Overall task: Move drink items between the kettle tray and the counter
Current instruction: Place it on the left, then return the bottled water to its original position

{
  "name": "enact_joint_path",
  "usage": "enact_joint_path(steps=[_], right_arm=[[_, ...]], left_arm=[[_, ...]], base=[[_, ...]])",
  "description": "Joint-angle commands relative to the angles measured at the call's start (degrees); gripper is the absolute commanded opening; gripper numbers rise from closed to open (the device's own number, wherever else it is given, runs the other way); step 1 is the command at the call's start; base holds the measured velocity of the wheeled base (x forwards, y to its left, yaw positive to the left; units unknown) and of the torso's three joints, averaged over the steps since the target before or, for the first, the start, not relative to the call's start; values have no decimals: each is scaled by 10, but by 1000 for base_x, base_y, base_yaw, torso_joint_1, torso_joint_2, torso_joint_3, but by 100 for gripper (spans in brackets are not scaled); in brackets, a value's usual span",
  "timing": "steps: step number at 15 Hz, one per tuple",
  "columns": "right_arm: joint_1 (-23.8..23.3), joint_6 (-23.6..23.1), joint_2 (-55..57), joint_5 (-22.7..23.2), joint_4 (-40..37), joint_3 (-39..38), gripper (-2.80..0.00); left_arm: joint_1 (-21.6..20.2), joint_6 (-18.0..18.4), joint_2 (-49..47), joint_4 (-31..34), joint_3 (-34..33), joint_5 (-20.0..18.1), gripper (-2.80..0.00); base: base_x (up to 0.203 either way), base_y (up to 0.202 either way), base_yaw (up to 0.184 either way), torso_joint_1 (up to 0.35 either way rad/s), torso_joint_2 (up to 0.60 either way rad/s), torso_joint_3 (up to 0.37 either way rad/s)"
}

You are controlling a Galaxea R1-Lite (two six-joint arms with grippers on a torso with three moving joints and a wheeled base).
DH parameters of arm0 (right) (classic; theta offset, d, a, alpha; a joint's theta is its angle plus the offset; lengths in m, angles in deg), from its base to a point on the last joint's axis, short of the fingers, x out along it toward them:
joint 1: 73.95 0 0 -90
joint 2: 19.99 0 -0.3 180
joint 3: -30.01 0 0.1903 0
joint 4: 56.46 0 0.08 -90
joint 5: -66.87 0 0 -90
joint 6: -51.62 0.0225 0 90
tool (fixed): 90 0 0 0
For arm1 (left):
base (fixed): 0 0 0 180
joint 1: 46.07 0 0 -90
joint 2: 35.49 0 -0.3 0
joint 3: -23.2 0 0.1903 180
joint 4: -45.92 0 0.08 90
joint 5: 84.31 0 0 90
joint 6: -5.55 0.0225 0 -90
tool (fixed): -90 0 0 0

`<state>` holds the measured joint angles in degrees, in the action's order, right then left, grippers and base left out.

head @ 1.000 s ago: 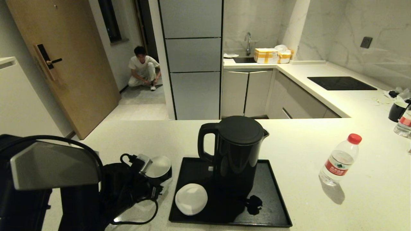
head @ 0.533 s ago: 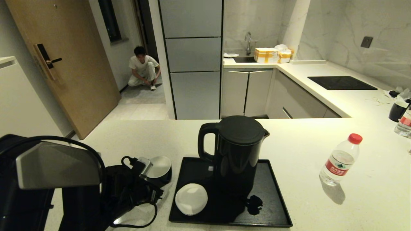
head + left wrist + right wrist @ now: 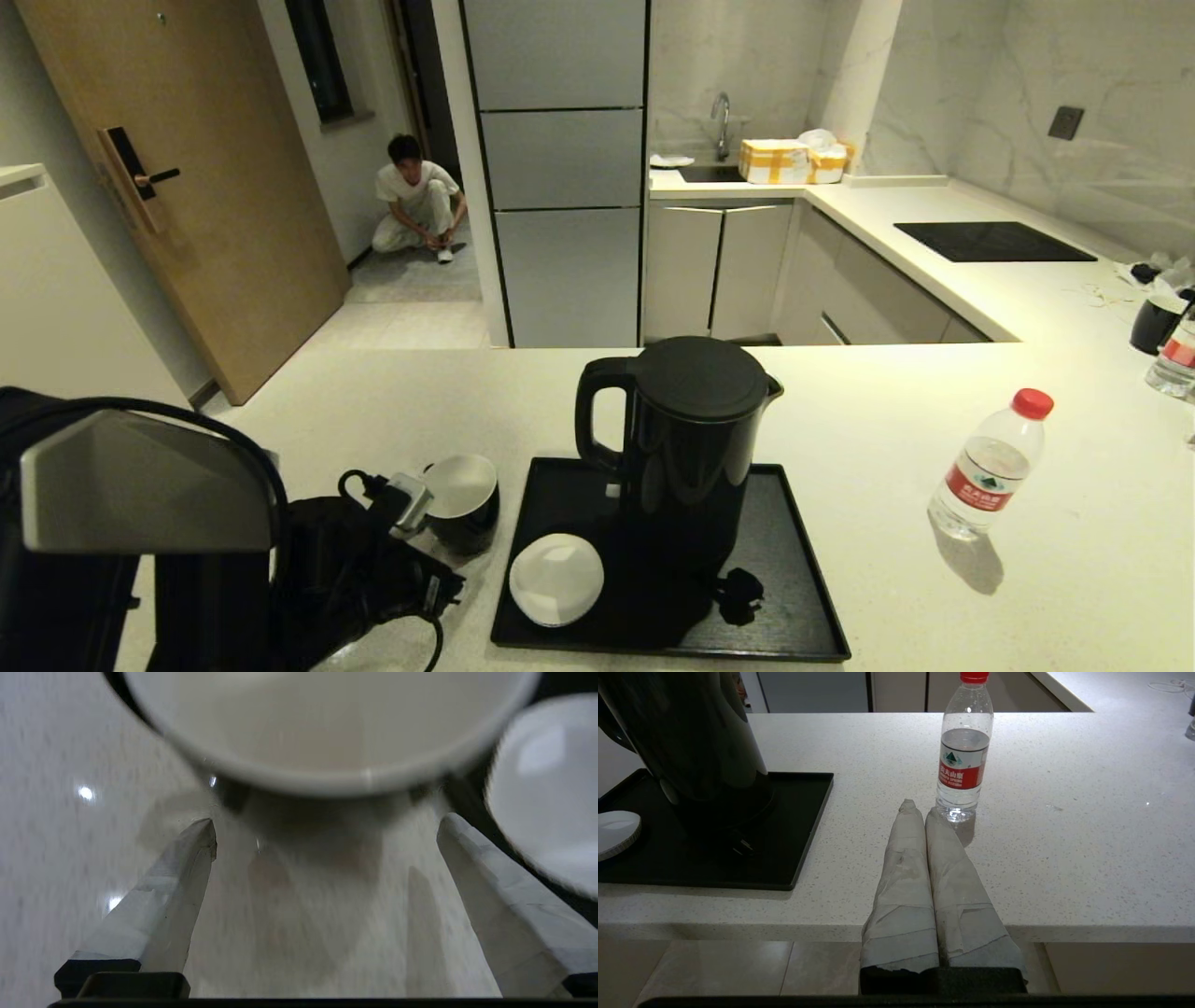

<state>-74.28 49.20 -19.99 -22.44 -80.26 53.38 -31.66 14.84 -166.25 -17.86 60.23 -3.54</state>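
Where the counter (image 3: 868, 439) runs pale and speckled under a kitchen with a wooden door (image 3: 201, 187), grey tall cabinets (image 3: 560, 168), a sink (image 3: 709, 173) and a cooktop (image 3: 994, 243) along the far side, I start at my left. My left gripper (image 3: 327, 833) sits low over the counter just beside the tray's left edge, fingers (image 3: 177, 877) spread wide apart with nothing between them. The cup (image 3: 462, 504) stands upright on the counter right in front of those fingertips, black outside, white inside, and I see nothing in it.

Next comes the tray (image 3: 794, 597), flat and black with a low rim. On it sit a white saucer (image 3: 556, 579) at the near left and the tall black kettle (image 3: 691, 439) in the middle, lid shut, with its plug (image 3: 742, 593) lying by its base.

Further right, the bottle (image 3: 990, 467) stands upright on the counter, well apart from the tray, red cap on and partly filled with water. Its red label carries white characters and a small green emblem that I cannot read.

My right gripper (image 3: 919, 808) hangs at the counter's near edge, pointing at the bottle, fingers pressed together and empty. At the far right edge a second cup (image 3: 1156, 322) and second bottle (image 3: 1178, 359) stand.
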Motion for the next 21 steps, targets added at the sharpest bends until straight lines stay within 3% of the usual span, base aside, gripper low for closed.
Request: enact_joint_path(steps=[1, 10, 12, 14, 16, 17, 19, 20, 21], right_arm=[[1, 0, 0, 0, 0, -1, -280], [0, 0, 0, 1, 0, -1, -280], [0, 0, 0, 1, 0, -1, -280], [0, 0, 0, 0, 0, -1, -280], [0, 0, 0, 0, 0, -1, -280], [0, 0, 0, 0, 0, -1, -280], [0, 0, 0, 1, 0, -1, -280], [0, 0, 0, 1, 0, -1, -280], [0, 0, 0, 0, 0, -1, -280]], left_arm=[[0, 0, 23, -5, -28, -2, 0], [-2, -4, 177, -5, -138, 10, 0], [-7, -6, 269, 2, -137, 42, 0], [-13, -3, 380, 29, -126, 109, 0], [-16, 3, 483, 121, -91, 165, 0], [-17, 4, 543, 204, -62, 181, 0], [-16, -3, 662, 438, 12, 193, 0], [-15, -18, 719, 609, 66, 187, -280], [-15, -38, 768, 732, 124, 178, -280]], base=[[0, 0, 0, 0, 0, 0], [0, 0, 0, 0, 0, 0], [0, 0, 0, 0, 0, 0], [0, 0, 0, 0, 0, 0], [0, 0, 0, 0, 0, 0], [0, 0, 0, 0, 0, 0], [0, 0, 0, 0, 0, 0], [0, 0, 0, 0, 0, 0], [0, 0, 0, 0, 0, 0]])
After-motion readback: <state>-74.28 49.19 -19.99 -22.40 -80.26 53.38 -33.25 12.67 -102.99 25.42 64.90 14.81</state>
